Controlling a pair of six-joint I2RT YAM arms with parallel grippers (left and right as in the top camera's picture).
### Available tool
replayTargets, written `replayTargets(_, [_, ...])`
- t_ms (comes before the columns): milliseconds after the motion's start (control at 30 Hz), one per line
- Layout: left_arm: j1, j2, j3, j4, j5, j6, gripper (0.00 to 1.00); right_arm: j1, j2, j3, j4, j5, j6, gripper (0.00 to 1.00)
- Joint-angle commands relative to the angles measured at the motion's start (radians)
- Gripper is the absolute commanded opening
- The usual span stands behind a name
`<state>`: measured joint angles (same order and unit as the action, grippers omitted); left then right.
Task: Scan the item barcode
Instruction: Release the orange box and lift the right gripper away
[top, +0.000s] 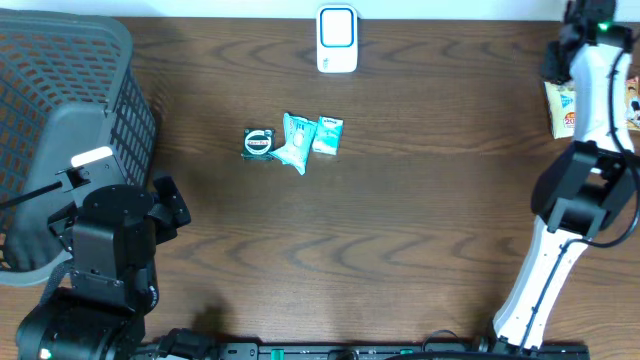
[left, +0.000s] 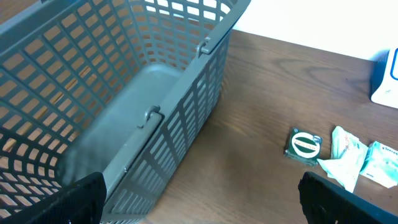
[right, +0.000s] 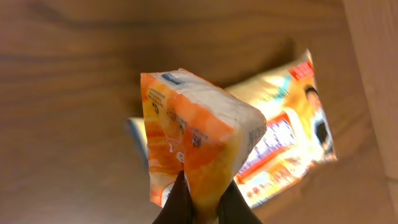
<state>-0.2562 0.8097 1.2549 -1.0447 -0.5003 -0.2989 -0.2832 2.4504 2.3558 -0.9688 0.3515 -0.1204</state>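
The right claw (right: 199, 205) is clenched on the bottom edge of an orange packet (right: 199, 137), which stands up directly above its fingertips. A shiny second packet (right: 292, 143) lies flat on the table (right: 62, 93) beyond the held one, to the claw's right. The left claw (left: 199, 208) is released, jaws wide apart, with the grey basket (left: 124, 93) just ahead on its left and a square dark green packet (left: 305, 144) ahead on its right.

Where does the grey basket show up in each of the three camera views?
Overhead: the basket sits at the far left edge.
Left wrist: the basket fills the left and middle.
Right wrist: not in it.
Shared landmark: the teal packets, mid-table overhead, at the lower right for the left wrist.
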Motion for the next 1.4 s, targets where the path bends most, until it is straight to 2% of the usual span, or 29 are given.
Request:
replayTargets(0, [0.002,0.0,0.01,-0.002,-0.009,-0.002,0.98,-0.046,-0.028,0.011,-0.03,-0.002,0.024,0.01])
replayTargets(333, [0.002,0.0,0.01,-0.002,-0.009,-0.002,0.98,-0.192,-0.028,0.009,-0.143,-0.045,0.343,0.01])
replayTargets(567, [0.002,0.0,0.01,-0.002,-0.008,-0.002,0.98,-0.227,-0.028,-0.02,-0.158,-0.126,0.38,0.01])
replayTargets(633, [0.002,0.0,0.01,-0.002,-0.009,-0.002,0.98,-0.227,-0.028,-0.042,-0.151,-0.126,0.38,0.1])
replayTargets(667, [0.002,0.0,0.01,-0.002,-0.009,-0.002,0.98,-0.227,-0.028,-0.052,-0.148,-0.126,0.38,0.33])
replayTargets(700, [0.002,0.0,0.01,-0.002,-0.009,-0.002,0.98,-0.227,-0.028,-0.063,-0.145,-0.126,0.383,0.42])
replayTargets(900, [0.002,0.0,0.01,-0.002,-0.009,-0.002,0.98,-0.223,-0.028,-0.117,-0.136,-0.126,0.382,0.68])
replayTargets(1033, [0.002,0.0,0.01,-0.002,-0.009,-0.002,0.98,-0.222,-0.039,-0.117,-0.144,-0.126,0.382,0.77])
replayTargets(1200, [0.002,0.0,0.01,-0.002,-0.008,-0.002,0.98,-0.206,-0.102,-0.117,-0.138,-0.155,0.382,0.78])
replayTargets(1367, [0.002,0.0,0.01,-0.002,-0.009,-0.002,0.98,-0.166,-0.198,-0.117,-0.114,-0.356,0.382,0.8])
